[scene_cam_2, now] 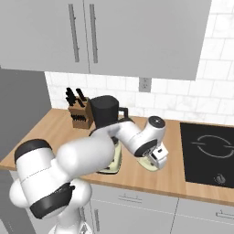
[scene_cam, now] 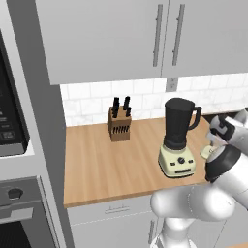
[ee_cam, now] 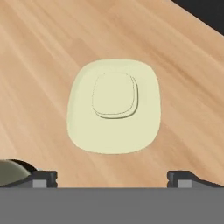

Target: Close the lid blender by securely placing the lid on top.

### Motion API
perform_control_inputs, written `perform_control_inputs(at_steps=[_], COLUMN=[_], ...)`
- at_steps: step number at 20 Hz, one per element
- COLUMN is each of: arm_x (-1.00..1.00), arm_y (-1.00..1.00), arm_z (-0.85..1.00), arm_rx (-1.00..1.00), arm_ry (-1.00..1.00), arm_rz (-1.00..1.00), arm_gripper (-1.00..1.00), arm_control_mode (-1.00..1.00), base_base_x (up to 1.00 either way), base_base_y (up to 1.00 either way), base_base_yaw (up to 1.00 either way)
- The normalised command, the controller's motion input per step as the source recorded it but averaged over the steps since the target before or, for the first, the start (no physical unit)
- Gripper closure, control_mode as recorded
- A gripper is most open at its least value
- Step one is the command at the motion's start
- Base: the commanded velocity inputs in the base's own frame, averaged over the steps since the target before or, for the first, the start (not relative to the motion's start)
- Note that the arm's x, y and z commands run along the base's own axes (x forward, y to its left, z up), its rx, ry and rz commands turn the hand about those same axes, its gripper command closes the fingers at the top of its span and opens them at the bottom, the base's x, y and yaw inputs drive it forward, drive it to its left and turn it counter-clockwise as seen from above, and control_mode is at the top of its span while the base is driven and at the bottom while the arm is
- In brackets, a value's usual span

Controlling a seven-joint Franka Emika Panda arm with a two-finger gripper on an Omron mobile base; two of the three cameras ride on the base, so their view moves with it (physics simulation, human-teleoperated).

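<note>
Pincer (ee_cam: pixel 112 177), fingers spread wide and holding nothing, poised directly above the lid (ee_cam: pixel 113 106), which lies flat on the wooden bench (ee_cam: pixel 43 52), its raised centre knob facing up. Beyond it, the blender (scene_cam: pixel 177 139) stands upright just beside the lid, its dark jar uncovered; farther back, a knife block (scene_cam: pixel 119 122) sits against the tiled wall. By this evidence the task is at its start: grasping, lifting and seating the lid on the jar all remain.
</note>
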Motion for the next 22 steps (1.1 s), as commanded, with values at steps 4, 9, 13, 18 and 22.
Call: perform_control_inputs(at_steps=[4, 9, 13, 18, 22], arm_x=[0.18, 0.26, 0.27, 0.25, 0.14], arm_y=[-0.28, -0.12, -0.06, 0.0, -0.01], arm_z=[-0.21, -0.18, -0.22, -0.28, -0.24], arm_rx=[0.03, 0.0, 0.0, 0.0, 0.0], arm_ry=[0.01, 0.02, 0.05, 0.03, 0.0], arm_rz=[0.04, 0.01, 0.0, 0.0, 0.0], arm_gripper=[-1.0, -1.0, -1.0, -1.0, -1.0], arm_control_mode=[-1.0, -1.0, -1.0, -1.0, -1.0], base_base_x=[0.0, 0.0, 0.0, 0.0, 0.0], base_base_y=[0.0, 0.0, 0.0, 0.0, 0.0], base_base_yaw=[0.0, 0.0, 0.0, 0.0, 0.0])
